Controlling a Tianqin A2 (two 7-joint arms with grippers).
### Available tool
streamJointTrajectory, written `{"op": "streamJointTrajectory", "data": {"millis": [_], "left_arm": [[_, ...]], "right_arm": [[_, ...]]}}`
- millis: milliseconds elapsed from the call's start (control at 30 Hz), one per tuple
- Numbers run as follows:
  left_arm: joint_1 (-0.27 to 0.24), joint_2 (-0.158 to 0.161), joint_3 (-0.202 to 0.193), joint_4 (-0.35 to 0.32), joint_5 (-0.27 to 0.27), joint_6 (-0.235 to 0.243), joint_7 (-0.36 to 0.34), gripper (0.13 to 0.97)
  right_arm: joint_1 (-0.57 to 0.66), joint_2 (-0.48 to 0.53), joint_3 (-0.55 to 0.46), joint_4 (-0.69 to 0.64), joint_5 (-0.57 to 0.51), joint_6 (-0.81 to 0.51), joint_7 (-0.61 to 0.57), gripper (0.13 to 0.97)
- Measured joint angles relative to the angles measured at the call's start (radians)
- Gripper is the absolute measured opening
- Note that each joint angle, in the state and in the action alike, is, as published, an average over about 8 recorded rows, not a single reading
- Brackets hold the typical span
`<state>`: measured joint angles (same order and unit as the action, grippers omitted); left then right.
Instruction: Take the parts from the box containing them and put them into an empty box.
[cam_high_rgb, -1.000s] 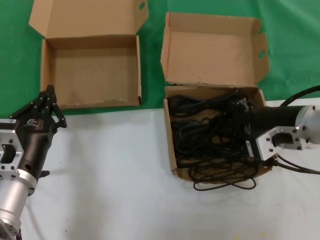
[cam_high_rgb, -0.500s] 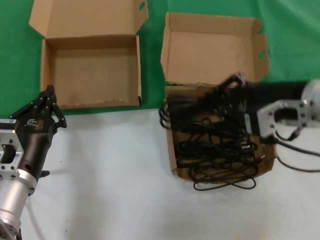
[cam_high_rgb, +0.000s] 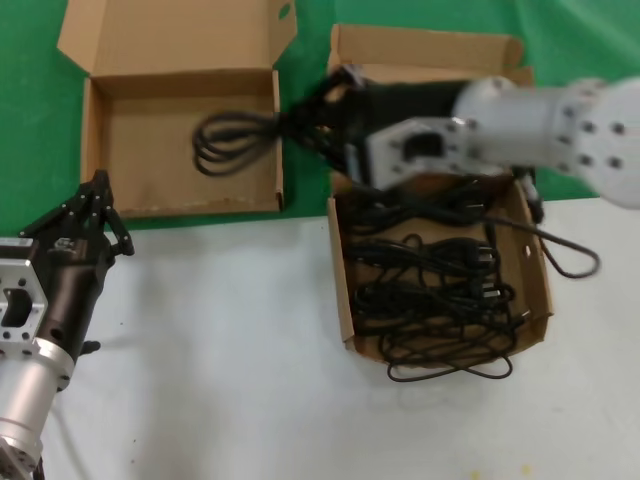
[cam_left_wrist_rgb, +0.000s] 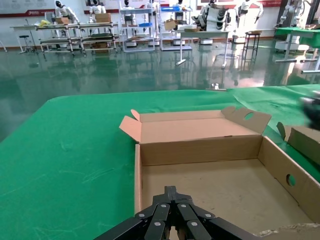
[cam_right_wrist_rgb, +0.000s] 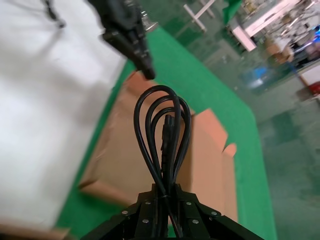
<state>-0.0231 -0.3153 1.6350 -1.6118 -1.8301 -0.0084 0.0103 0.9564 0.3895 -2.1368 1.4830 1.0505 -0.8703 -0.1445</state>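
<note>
The right gripper is clamped on a looped power cord, whose loops hang ahead of it over the wide shallow carton. Behind and below it, the squarish carton holds the remaining tangled cords. The left gripper, fingers drawn together, sits idle over the bench, just beside the shallow carton's near wall.

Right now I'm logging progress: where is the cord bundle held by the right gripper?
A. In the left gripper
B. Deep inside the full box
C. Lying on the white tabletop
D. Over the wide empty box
D: the right gripper holds the cord bundle over the wide box.
</note>
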Motion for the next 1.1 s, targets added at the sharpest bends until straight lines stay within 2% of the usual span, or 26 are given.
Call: {"op": "streamJointTrajectory", "data": {"millis": [300,533,800,1100], "left_arm": [[0.000,0.000,0.000,0.000,0.000,0.000,0.000,0.145],[0.000,0.000,0.000,0.000,0.000,0.000,0.000,0.145],[0.000,0.000,0.000,0.000,0.000,0.000,0.000,0.145],[0.000,0.000,0.000,0.000,0.000,0.000,0.000,0.145]], "right_arm": [[0.081,-0.185,-0.026,-0.245,-0.007,0.146,-0.068,0.212],[0.091,-0.241,-0.024,-0.343,0.023,0.220,-0.110,0.236],[0.056,-0.214,0.006,-0.320,0.074,0.257,-0.126,0.307],[-0.066,-0.118,0.106,-0.171,0.158,0.326,-0.091,0.451]]}}
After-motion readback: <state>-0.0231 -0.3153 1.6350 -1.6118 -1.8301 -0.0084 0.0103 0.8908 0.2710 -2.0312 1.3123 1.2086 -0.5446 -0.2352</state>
